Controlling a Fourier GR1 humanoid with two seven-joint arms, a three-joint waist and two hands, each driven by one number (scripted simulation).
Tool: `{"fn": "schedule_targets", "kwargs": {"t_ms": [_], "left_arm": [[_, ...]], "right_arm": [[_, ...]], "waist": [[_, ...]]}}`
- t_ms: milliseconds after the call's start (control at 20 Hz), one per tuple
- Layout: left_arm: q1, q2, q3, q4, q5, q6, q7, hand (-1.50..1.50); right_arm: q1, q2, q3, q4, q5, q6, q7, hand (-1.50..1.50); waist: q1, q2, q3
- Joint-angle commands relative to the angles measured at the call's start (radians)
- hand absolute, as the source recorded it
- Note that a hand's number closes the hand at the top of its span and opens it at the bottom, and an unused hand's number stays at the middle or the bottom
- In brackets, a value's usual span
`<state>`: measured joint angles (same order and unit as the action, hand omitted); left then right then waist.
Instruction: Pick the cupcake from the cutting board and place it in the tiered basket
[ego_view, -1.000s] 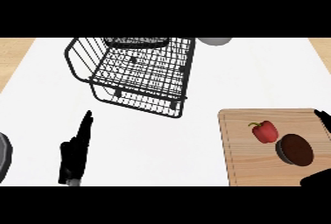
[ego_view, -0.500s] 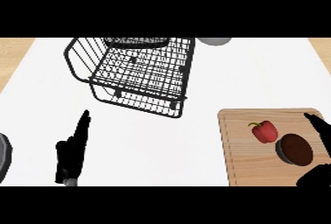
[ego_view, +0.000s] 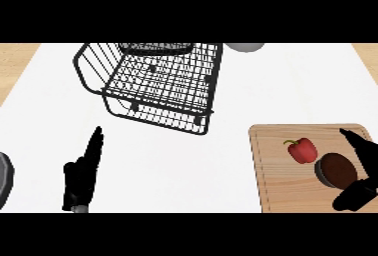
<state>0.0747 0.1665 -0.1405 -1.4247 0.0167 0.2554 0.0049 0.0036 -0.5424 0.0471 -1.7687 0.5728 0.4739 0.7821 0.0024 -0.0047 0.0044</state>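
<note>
The cupcake (ego_view: 338, 170), dark brown and round, lies on the wooden cutting board (ego_view: 277, 185) at the lower right. My right hand (ego_view: 362, 150) comes in from the right edge, open. Its straight fingers lie just right of the cupcake and its thumb shows below it, so the cupcake sits in the gap between them. I cannot tell whether they touch it. The black wire tiered basket (ego_view: 159, 85) stands at the upper middle of the white counter. My left hand (ego_view: 81, 177) rests open at the lower left, fingers pointing up, far from both.
A red bell pepper (ego_view: 301, 151) lies on the board just left of and above the cupcake. A grey rounded object (ego_view: 245, 47) sits at the top edge beside the basket. A dark round rim (ego_view: 4, 180) shows at the left edge.
My right hand has moved further in over the board's right side, its fingers now alongside the cupcake. The left hand has barely shifted.
</note>
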Motion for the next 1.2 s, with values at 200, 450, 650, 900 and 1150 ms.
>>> {"fn": "schedule_targets", "kwargs": {"t_ms": [200,450,650,900,1150], "left_arm": [[0.02,-0.02,0.003,0.019,-0.023,-0.018,0.023,0.0],[0.023,-0.032,0.012,0.025,-0.032,-0.015,0.027,0.0],[0.013,-0.033,0.033,0.057,-0.027,-0.047,-0.021,0.0],[0.049,-0.033,0.02,-0.052,-0.055,-0.03,0.062,0.0],[0.02,-0.086,0.007,0.032,-0.088,-0.003,0.004,0.0]], "right_arm": [[-0.051,0.053,-0.033,0.098,0.02,0.062,-0.013,-1.5],[-0.013,0.061,-0.049,0.167,0.064,0.019,-0.095,-1.5],[-0.027,0.1,-0.045,0.124,0.074,0.069,-0.031,-1.5],[0.042,0.084,-0.071,0.199,0.122,0.002,-0.19,1.5],[-0.029,0.108,-0.068,0.247,0.138,-0.027,-0.263,1.5]], "waist": [[0.001,0.005,-0.004],[0.001,0.005,-0.004],[-0.002,0.005,-0.004],[-0.001,0.004,-0.004],[-0.001,0.005,-0.004]]}}
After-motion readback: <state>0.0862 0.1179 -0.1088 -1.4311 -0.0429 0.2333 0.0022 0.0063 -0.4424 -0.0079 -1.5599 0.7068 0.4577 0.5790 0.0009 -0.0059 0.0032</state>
